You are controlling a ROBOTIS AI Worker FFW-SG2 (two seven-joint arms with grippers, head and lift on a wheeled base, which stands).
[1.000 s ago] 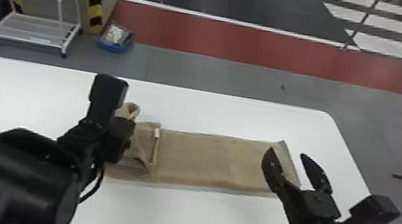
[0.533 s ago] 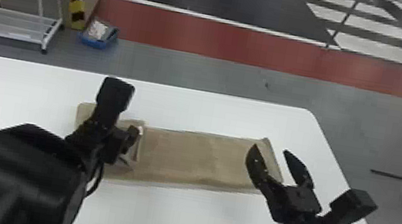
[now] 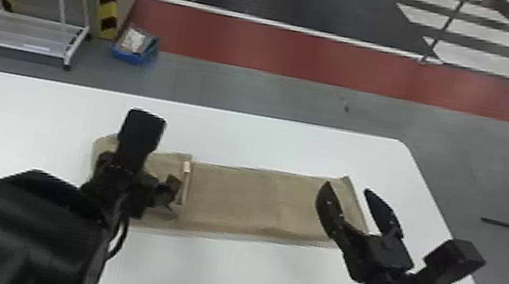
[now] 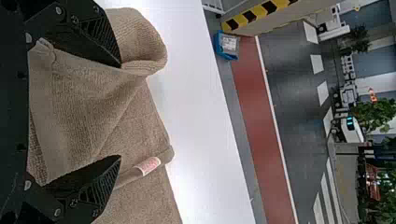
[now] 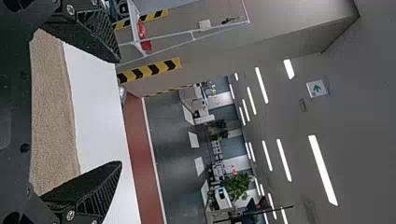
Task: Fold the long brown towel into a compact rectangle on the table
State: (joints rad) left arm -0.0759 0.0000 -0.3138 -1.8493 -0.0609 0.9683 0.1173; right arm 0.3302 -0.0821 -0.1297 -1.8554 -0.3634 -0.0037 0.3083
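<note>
Lying part-folded on the table, brown towel near left gripper and right gripper, both released.

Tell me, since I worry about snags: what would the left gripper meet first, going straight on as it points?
The left gripper would probably meet the towel first: its folded part shows between the open fingers, though any gap is hard to judge.
</note>
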